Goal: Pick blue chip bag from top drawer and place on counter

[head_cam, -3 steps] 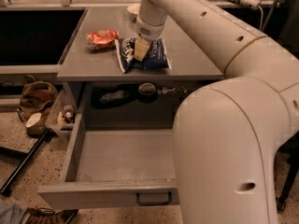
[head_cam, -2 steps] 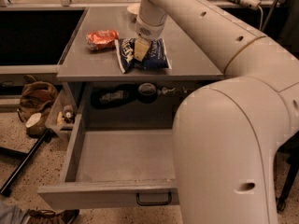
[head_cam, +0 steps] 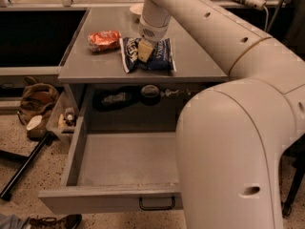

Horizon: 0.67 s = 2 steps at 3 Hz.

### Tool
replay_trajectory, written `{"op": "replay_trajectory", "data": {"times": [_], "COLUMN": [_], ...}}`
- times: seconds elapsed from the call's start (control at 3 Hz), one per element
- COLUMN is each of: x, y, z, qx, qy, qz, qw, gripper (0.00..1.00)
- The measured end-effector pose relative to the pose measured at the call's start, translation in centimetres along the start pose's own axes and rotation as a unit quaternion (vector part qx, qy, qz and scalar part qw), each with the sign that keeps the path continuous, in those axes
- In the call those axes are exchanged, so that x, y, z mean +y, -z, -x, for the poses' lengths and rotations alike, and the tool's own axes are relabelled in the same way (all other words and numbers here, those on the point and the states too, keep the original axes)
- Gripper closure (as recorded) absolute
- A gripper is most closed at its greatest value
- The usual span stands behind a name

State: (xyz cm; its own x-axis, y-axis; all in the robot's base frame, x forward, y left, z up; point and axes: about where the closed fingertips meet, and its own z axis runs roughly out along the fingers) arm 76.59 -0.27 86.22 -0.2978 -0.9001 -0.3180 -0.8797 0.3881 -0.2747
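Camera view shows you the dark navy glossy chip bag (head_cam: 161, 57) lying flat on the grey bench top (head_cam: 202, 56), close to its front edge, with its long axis running roughly along that edge. Your hand (head_cam: 144, 50) rests on the bag's left part; you cannot tell whether it grips. A crumpled orange-red snack bag (head_cam: 104, 39) lies just left. Bare bench spreads right. The grey metal drawer (head_cam: 109, 198) below stands open.

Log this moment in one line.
gripper at blue chip bag | blue chip bag on counter | top drawer open
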Motion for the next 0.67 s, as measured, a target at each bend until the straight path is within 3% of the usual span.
{"op": "replay_trajectory", "data": {"times": [0.33,0.67], "x": [0.00,0.00], "y": [-0.01,-0.01], "z": [0.00,0.00], "qx": [0.000,0.000], "qy": [0.000,0.000], "qz": [0.000,0.000], "qw": [1.0000,1.0000], "gripper": [0.00,0.00]}}
